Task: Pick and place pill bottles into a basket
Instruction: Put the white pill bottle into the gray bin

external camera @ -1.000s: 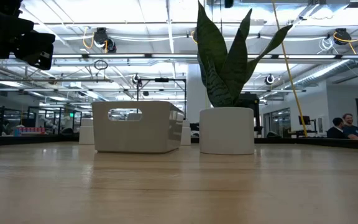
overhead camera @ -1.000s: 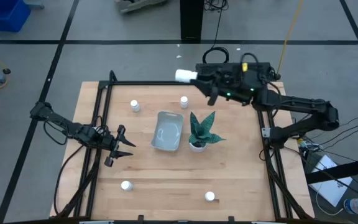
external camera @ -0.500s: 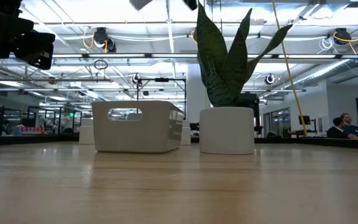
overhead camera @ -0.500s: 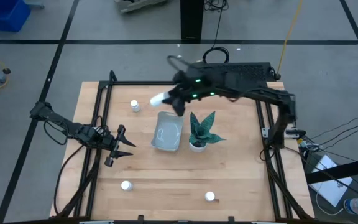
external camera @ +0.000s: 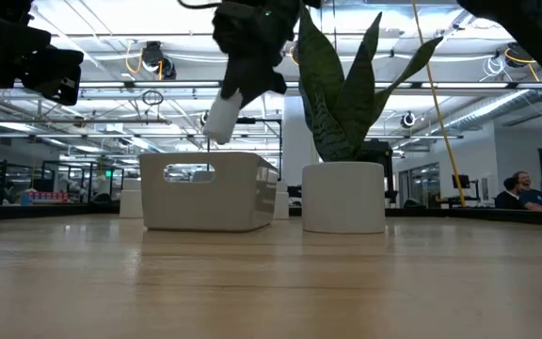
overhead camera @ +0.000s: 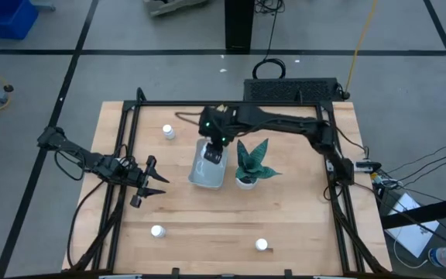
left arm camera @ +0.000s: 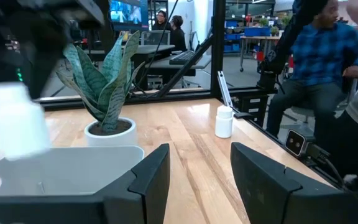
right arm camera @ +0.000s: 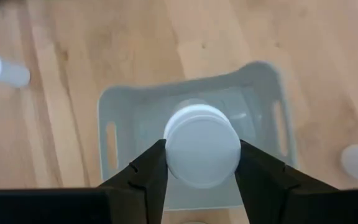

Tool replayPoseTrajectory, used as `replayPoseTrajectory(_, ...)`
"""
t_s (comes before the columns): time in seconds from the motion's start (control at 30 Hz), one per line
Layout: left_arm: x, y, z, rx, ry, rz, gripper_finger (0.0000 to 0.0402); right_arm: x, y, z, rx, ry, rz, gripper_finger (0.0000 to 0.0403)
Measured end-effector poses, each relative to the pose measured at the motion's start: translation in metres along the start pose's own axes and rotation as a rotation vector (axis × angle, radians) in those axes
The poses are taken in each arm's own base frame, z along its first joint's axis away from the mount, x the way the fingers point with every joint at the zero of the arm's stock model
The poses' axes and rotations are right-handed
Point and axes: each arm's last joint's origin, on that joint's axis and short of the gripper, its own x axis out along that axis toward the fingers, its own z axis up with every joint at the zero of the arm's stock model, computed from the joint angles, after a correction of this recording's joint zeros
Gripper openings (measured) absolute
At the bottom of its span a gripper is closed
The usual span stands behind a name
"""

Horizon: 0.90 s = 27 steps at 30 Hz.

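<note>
My right gripper (overhead camera: pixel 214 147) hangs over the pale grey-blue basket (overhead camera: pixel 198 175), shut on a white pill bottle (right arm camera: pixel 202 145) that shows tilted above the basket (external camera: pixel 205 193) in the low view. Loose pill bottles stand on the table at the far left (overhead camera: pixel 167 132), near left (overhead camera: pixel 157 230) and near right (overhead camera: pixel 262 245); the near right one shows in the left wrist view. My left gripper (overhead camera: pixel 158 180) waits open at the table's left, level, with nothing between its fingers (left arm camera: pixel 148 180). My right gripper pinches the bottle's round side (right arm camera: pixel 171 155) between its two fingers (right arm camera: pixel 145 177). They slant down from the table's far right and lie along the bottle, whose round end faces the wrist camera. The bottle (external camera: pixel 222 118) sticks out below them, tilted, clear of the basket.
A small white pot with a green spiky plant (overhead camera: pixel 250 163) stands right beside the basket, under my right arm. Black rails (overhead camera: pixel 130 139) run along the table's left, far and right sides. People (left arm camera: pixel 319 56) sit beyond the table in the left wrist view.
My right gripper has swung in from beyond the table's far edge toward the basket, sinking and tipping from level to steeply downward. It has kept hold of the bottle, which now hangs over the basket.
</note>
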Motion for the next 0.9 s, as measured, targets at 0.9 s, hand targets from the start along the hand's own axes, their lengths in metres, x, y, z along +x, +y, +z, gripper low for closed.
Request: replayPoseTrajectory(0.9,0.0,0.0,0.0,0.0,0.0,0.0,0.0175,0.071,-0.001,-0.021,-0.162,0.19,-0.221,0.0151)
